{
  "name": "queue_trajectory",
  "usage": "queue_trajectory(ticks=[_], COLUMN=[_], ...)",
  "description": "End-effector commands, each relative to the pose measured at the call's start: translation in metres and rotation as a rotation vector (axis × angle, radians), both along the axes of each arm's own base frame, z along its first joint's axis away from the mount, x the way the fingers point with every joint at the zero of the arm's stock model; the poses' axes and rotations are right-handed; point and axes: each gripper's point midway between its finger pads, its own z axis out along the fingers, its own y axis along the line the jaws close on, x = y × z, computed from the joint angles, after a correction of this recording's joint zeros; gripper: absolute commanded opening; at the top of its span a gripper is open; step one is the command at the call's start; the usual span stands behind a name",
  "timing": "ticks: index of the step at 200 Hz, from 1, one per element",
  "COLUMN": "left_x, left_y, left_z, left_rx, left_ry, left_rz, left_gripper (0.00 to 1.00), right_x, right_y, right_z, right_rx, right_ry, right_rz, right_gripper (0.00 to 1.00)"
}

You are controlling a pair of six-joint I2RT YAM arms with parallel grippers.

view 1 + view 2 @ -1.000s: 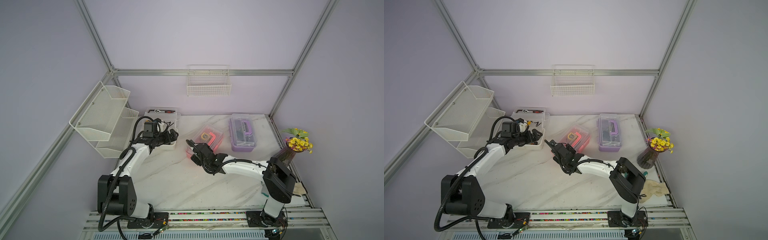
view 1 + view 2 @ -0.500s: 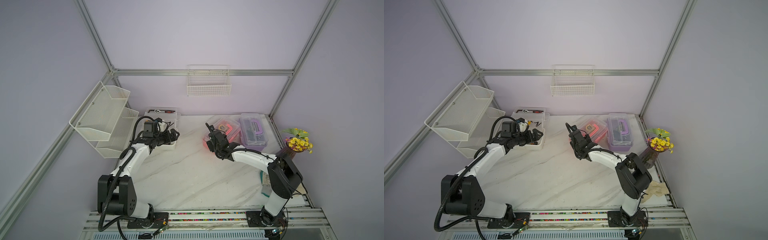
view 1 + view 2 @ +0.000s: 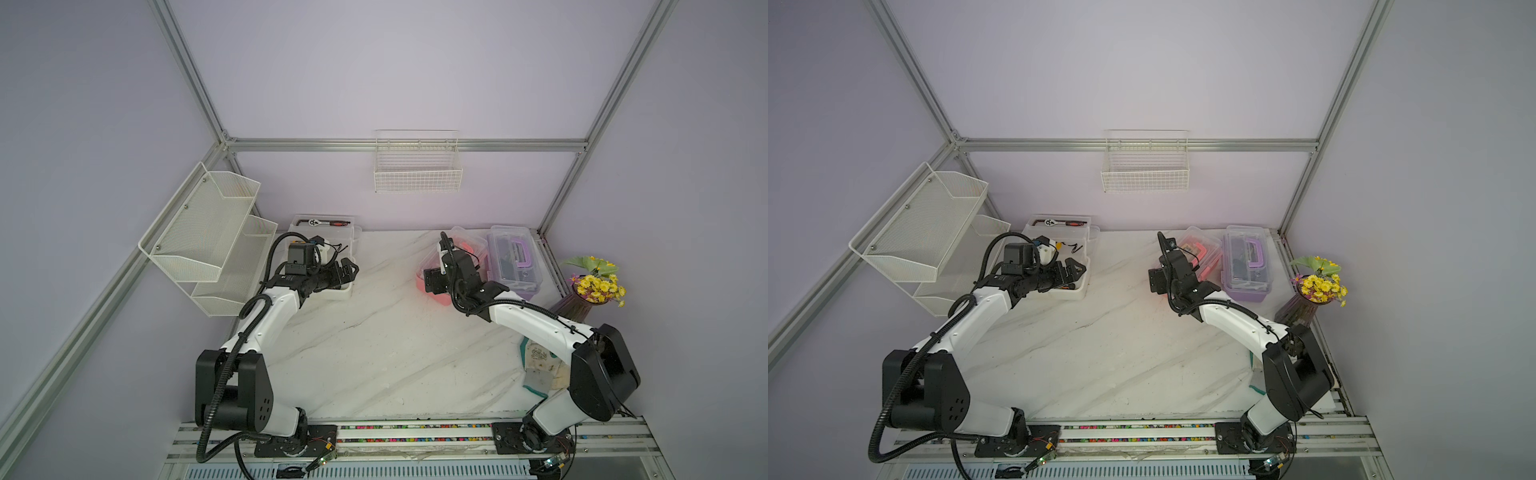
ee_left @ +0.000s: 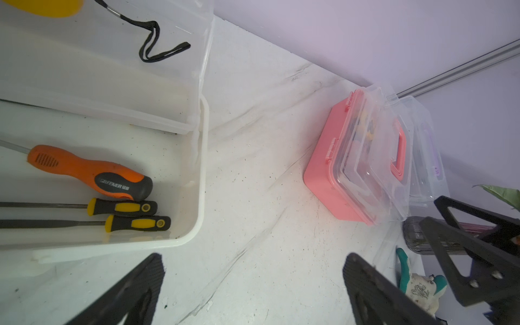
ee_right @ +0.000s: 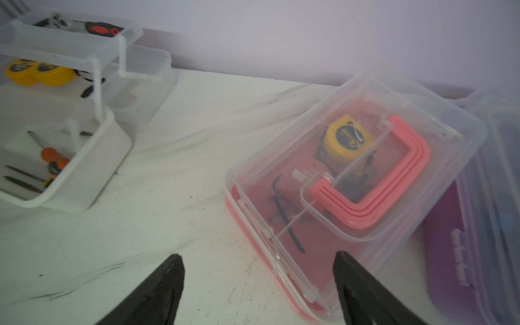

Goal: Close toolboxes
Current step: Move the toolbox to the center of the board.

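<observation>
Along the back edge of the worktop (image 3: 1100,353): all three toolboxes.

White toolbox (image 4: 201,168), back left: standing open, orange screwdriver (image 4: 84,168) lying in the base. My left jaws are spread wide and empty, just off that box's near corner (bare marble beneath).

Pink toolbox (image 5: 281,225), back right: clear lid down over its base, yellow tape measure (image 5: 347,139) visible through it. Purple toolbox (image 3: 1246,286) just beside it on the right, lid also down.

My right jaws are spread wide, holding nothing, and hover beside the pink box's near corner. Latches: cannot tell.
</observation>
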Motion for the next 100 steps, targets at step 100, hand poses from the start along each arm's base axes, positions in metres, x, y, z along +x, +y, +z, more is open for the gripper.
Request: queue_trajectory(ticks=[100], left_x=[0.038], left_y=[0.009], left_z=[-0.053], left_rx=[0.177], left_ry=[0.154], left_rz=[-0.041], left_gripper=[1.00], right_x=[0.008], right_y=[0.037], right_z=[0.012], right_rx=[0.193], right_ry=[-0.007], right_rz=[0.107], right_gripper=[0.97])
